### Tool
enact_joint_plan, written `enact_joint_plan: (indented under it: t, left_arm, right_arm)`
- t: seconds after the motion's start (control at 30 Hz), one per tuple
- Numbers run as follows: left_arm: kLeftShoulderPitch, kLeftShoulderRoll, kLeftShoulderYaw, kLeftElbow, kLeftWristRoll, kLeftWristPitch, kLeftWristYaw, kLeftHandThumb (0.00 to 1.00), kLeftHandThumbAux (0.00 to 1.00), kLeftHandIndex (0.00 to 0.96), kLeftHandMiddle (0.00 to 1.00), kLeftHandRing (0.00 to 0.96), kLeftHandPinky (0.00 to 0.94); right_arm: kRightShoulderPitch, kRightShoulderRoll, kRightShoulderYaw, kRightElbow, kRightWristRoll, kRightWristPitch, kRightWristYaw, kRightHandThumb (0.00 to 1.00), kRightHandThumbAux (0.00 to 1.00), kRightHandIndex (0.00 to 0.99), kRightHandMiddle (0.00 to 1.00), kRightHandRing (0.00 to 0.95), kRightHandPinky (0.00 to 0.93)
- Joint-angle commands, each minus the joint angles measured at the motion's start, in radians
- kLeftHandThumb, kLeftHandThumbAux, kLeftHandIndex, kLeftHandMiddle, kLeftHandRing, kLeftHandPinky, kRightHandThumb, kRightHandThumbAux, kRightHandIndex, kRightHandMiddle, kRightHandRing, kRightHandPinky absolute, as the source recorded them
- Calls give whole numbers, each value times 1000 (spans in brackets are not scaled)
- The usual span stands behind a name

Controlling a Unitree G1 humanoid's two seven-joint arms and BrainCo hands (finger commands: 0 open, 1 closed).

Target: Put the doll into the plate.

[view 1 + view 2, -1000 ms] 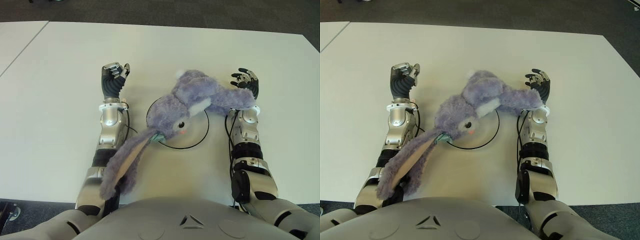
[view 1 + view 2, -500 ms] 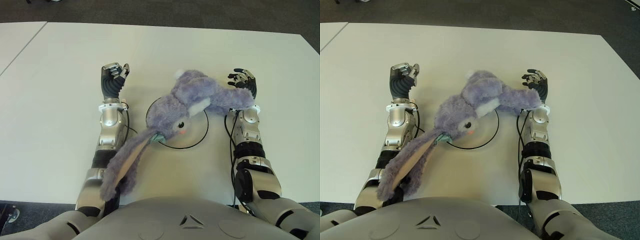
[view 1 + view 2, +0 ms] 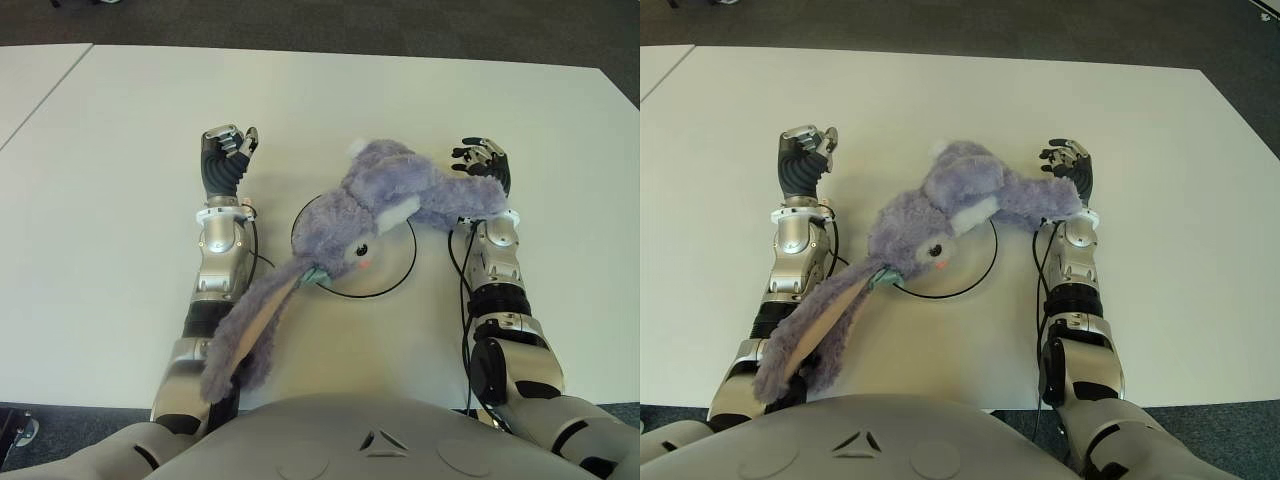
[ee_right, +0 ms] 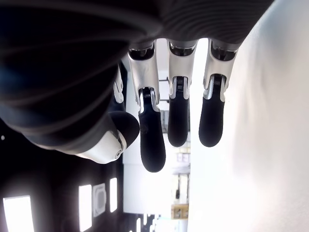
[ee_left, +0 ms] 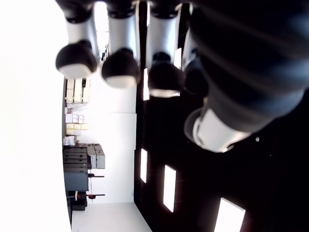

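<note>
A plush purple rabbit doll [image 3: 375,215] lies across the round black-rimmed plate [image 3: 405,275] on the white surface [image 3: 120,150]. Its head and body cover most of the plate; one long ear [image 3: 245,335] trails off over the left forearm, and another limb reaches the right wrist. The left hand [image 3: 228,155] shows left of the plate, fingers curled, holding nothing. The right hand [image 3: 485,165] shows right of it. The right wrist view shows its fingers [image 4: 177,118] half curled, relaxed and empty.
</note>
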Motion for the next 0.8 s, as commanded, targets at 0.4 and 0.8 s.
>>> enact_joint_plan:
  t: [0.4, 0.8]
  left_arm:
    - [124, -21, 6, 55, 0, 19, 7, 439, 778, 778, 859, 859, 863]
    - [120, -10, 9, 56, 7, 30, 9, 434, 770, 778, 858, 859, 854]
  right_arm:
    - [129, 74, 42, -103, -26, 81, -39, 720, 714, 440, 919, 908, 918]
    - [158, 86, 61, -176, -31, 122, -36, 720, 713, 441, 912, 902, 915]
